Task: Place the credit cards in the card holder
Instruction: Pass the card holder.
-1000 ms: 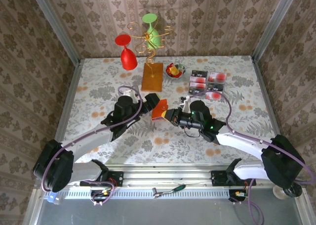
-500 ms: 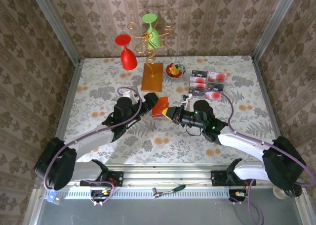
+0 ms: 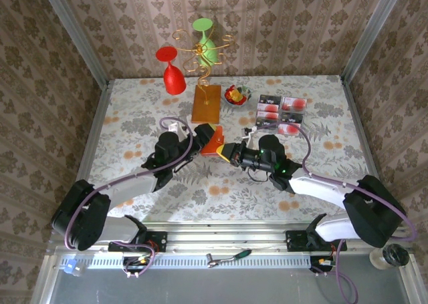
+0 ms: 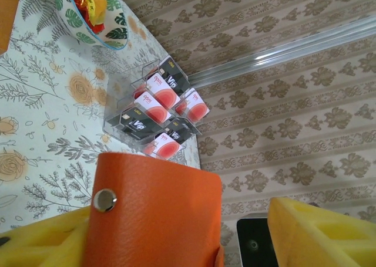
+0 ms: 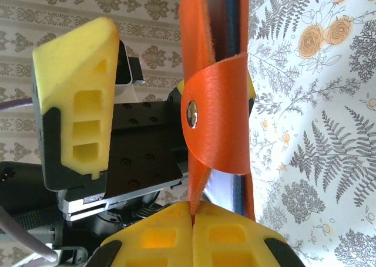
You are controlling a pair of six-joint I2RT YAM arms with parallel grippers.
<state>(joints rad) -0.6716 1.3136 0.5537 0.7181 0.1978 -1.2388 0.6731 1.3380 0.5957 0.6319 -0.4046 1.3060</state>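
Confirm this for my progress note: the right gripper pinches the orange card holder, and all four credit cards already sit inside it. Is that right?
Not quite. The right gripper does pinch the card holder, but the four credit cards are not inside it. They stand in the clear rack on the table, far right beside the bowl, as the top external view shows.

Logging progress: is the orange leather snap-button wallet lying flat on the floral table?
No: the orange leather snap-button wallet stands on edge, its lower edge pinched in the shut right tool.
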